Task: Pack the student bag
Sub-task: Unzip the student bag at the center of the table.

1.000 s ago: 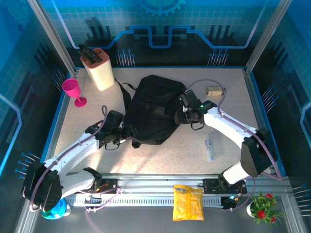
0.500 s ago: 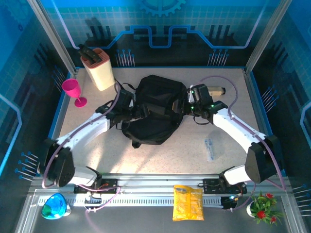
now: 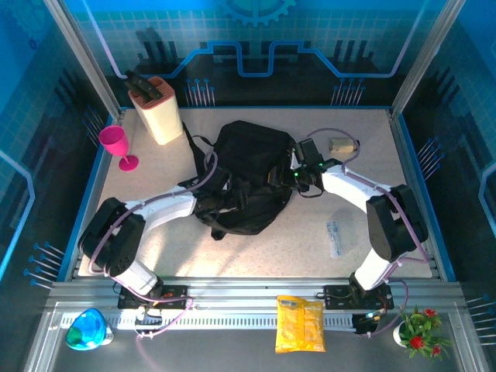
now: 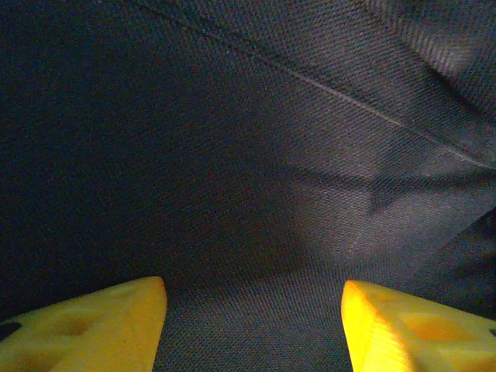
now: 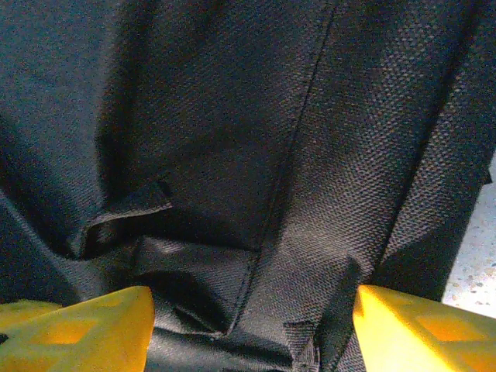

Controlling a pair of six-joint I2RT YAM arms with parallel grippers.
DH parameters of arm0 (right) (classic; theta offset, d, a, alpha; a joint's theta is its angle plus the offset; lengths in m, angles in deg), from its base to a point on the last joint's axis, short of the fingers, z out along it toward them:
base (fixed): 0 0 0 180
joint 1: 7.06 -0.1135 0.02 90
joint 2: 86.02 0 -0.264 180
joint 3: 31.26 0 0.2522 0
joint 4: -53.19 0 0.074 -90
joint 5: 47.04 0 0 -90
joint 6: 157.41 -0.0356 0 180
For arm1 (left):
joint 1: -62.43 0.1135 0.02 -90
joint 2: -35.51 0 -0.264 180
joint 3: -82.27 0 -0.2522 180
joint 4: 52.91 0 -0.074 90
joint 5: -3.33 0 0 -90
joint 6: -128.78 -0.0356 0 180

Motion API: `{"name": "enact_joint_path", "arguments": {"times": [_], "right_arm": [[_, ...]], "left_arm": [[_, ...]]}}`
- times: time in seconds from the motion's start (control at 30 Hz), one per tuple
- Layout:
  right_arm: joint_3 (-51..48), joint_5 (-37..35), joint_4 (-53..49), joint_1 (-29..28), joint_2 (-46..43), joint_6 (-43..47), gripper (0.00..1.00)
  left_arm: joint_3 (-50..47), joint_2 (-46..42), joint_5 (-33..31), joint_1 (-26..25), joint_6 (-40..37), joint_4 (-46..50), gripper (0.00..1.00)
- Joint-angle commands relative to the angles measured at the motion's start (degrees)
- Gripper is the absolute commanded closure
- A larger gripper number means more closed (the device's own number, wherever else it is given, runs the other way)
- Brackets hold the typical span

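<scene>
The student bag, a big black fabric backpack, lies in the middle of the table with its straps trailing to the left. My left gripper presses into its left side, and my right gripper pushes against its right side. In the left wrist view the left gripper stands open, its yellow fingers wide apart over flat black cloth. The right gripper is open too, with folded bag cloth and a seam lying between its fingers.
A beige knife block and a pink goblet stand at the back left. A small beige item lies at the back right, and a clear packet sits near the right front. A yellow pouch rests on the front rail.
My left gripper has swung from the bag's lower left corner up and then onto its left side. The right gripper has moved back and then left onto the bag, which is more bunched.
</scene>
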Motion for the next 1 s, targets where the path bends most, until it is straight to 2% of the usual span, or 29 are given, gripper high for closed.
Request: {"name": "enact_joint_path", "arguments": {"times": [0.0, 0.17, 0.43, 0.57, 0.83, 0.97], "right_arm": [[-4.0, 1.2, -0.8, 0.5, -1.7, -0.7, 0.31], [-7.7, 1.7, -0.6, 0.5, -4.8, -0.9, 0.32], [-5.3, 0.2, 0.2, 1.5, -11.3, -1.3, 0.30], [-5.2, -1.2, 0.0, 2.8, -12.3, -1.3, 0.29], [-8.2, -2.0, 0.3, 6.0, -14.1, -1.7, 0.29], [-9.3, -0.9, 0.5, 7.3, -14.0, -2.0, 0.29]], "left_arm": [[-6.1, -2.7, 0.1, -2.4, 5.5, 2.0, 0.37], [-7.6, -7.0, -0.7, -3.5, 5.3, 2.5, 0.37], [10.1, -7.4, -4.8, -3.4, -8.0, 12.7, 0.32], [20.7, -1.7, -7.1, -3.4, -13.0, 18.0, 0.33], [36.3, 11.9, -2.4, -3.8, -19.4, 23.8, 0.47], [42.5, 17.4, -5.3, -5.4, -23.9, 27.8, 0.51]]}}
